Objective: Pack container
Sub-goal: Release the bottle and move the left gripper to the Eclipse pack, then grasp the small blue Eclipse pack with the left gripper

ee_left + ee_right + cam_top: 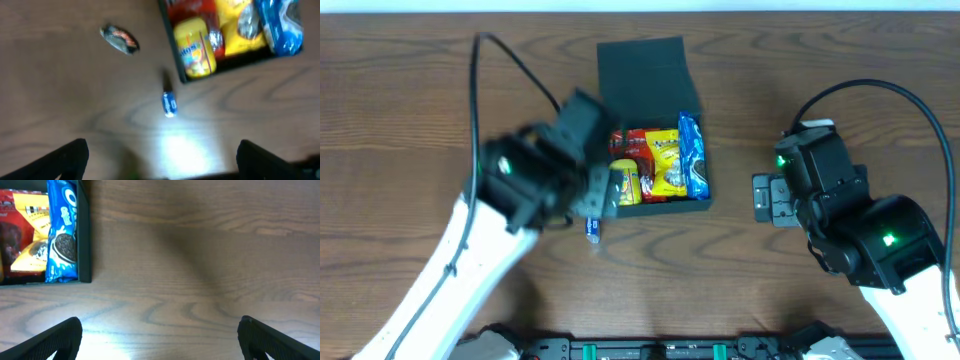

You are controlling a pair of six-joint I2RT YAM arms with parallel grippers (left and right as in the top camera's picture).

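The dark teal container (670, 208) stands open at mid-table, its lid (645, 68) folded back. Inside lie red, yellow (665, 160) and blue cookie (692, 155) packets. My left gripper (595, 190) is open and empty, hovering just left of the container's front corner. The left wrist view shows that corner (170, 47), a yellow packet (196, 47) inside, a small blue packet (170, 104) and a dark wrapped candy (120, 40) on the table. My right gripper (765, 197) is open and empty to the right of the container, whose wall (85, 230) and cookie packet (62, 235) show in the right wrist view.
The small blue packet (592, 228) lies on the wood table just in front of the left gripper. The dark candy is hidden under the left arm in the overhead view. Cables arc above both arms. Bare wood lies between the container and the right gripper.
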